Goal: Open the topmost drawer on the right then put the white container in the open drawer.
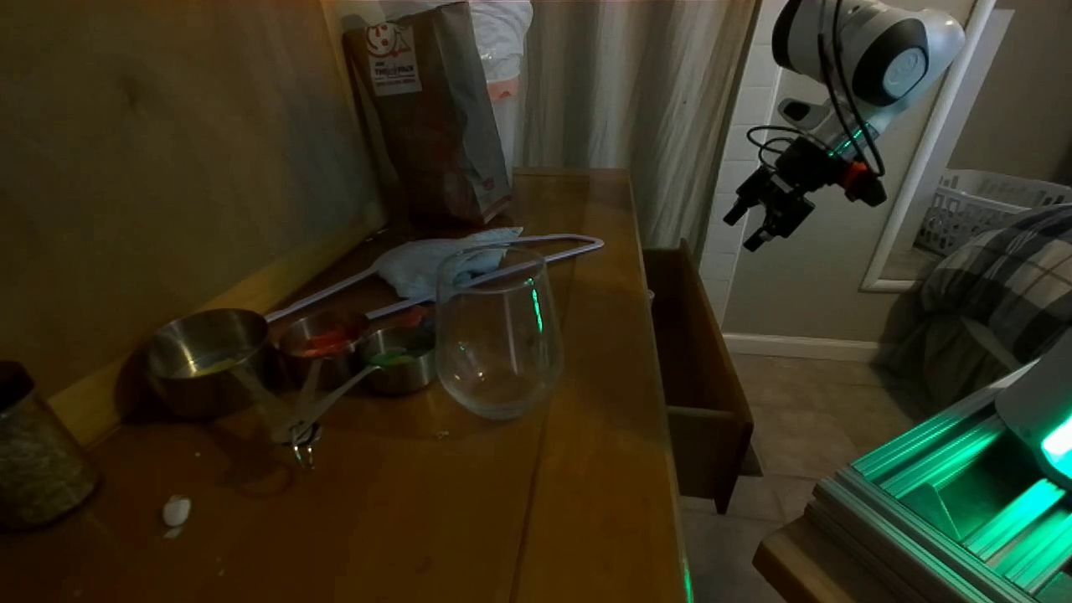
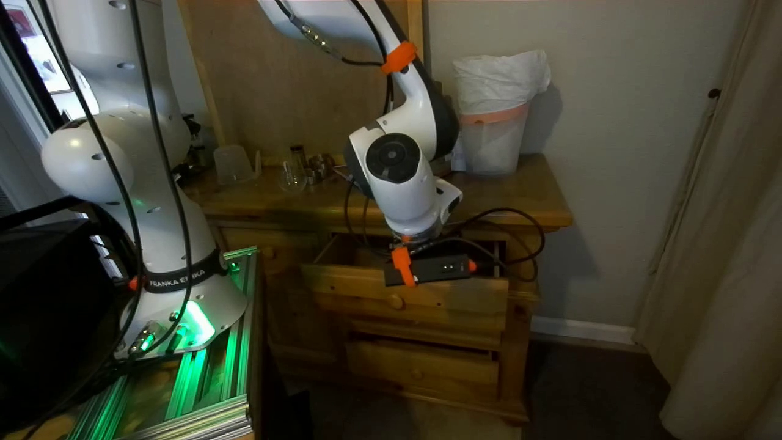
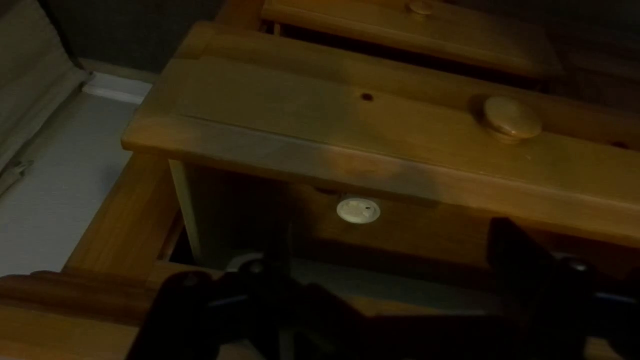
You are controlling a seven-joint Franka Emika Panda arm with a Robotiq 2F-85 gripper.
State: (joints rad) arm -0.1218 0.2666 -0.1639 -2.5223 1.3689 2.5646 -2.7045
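Wrist view: the white container (image 3: 358, 210) sits inside the opened upper drawer (image 3: 280, 150), its round end toward the camera (how its long axis runs, I cannot tell). The pincer (image 3: 389, 235) is released, its two sides spread wide. The arm's base (image 2: 220, 299) reads "FRANKA"; the paper bag (image 1: 440, 134) on the tabletop (image 1: 603, 469) carries a label (image 1: 395, 74) only partly legible.

Two open drawers (image 2: 452, 307), one round white container (image 3: 358, 210), three measuring cups (image 1: 208, 373), one glass (image 1: 500, 356), one jar (image 1: 40, 462), one paper bag (image 1: 427, 134)
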